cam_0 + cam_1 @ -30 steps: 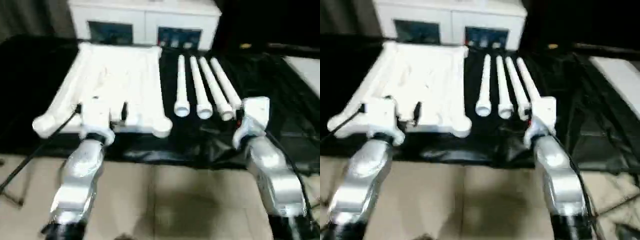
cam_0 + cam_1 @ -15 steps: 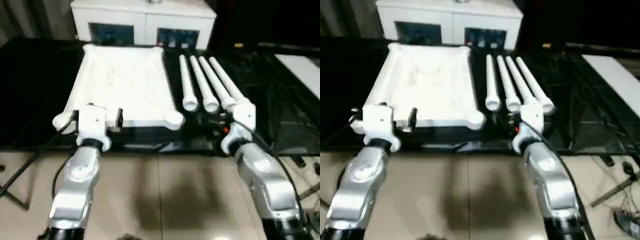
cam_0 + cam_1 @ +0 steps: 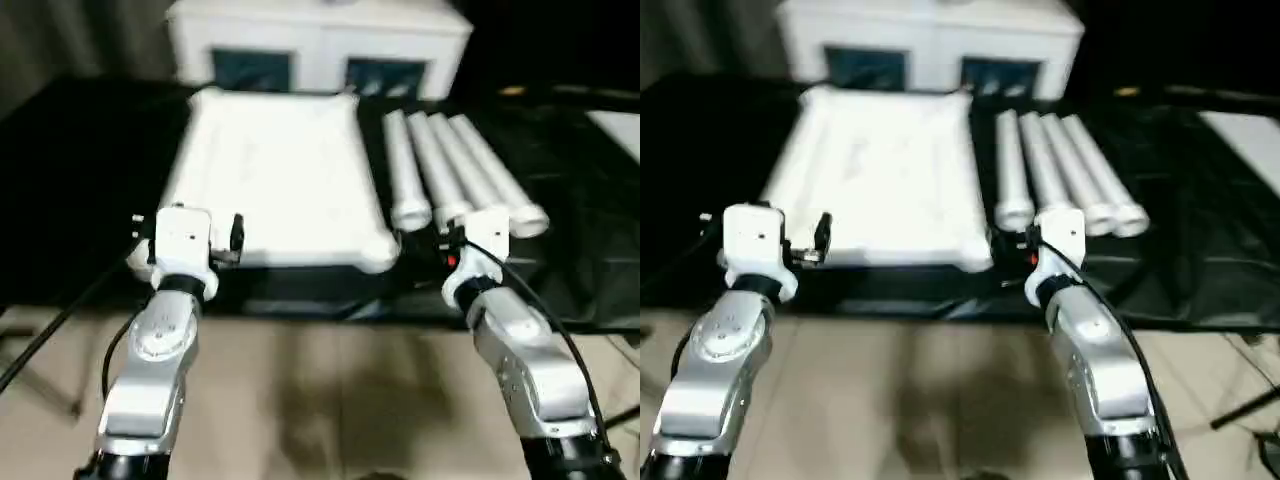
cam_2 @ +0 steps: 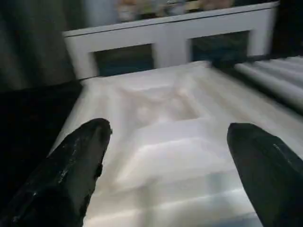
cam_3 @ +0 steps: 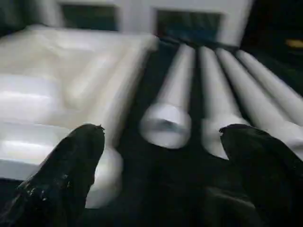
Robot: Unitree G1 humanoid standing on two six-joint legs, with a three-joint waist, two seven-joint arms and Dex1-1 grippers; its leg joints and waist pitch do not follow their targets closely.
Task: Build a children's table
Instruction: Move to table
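Note:
The children's table lies in parts on a black sheet. Its white top (image 3: 275, 170) lies flat with the ribbed side up, a round socket (image 3: 378, 255) at its near right corner. Several white tapered legs (image 3: 440, 170) lie side by side to its right. My left gripper (image 4: 169, 130) is open and empty in front of the top's near left corner. The right gripper (image 5: 163, 132) is open and empty just short of the legs' near ends (image 5: 165, 124).
A white cabinet (image 3: 320, 40) with glass doors stands behind the parts. The black sheet (image 3: 70, 180) covers a raised surface under them and ends above tan tiles (image 3: 320, 390) near me. A dark cable (image 3: 45, 335) runs off to the left.
The whole picture has shifted, so the camera moved. Relative to the top, my left gripper has gone left to its near corner; the right one now sits before the legs' ends. Both stay open.

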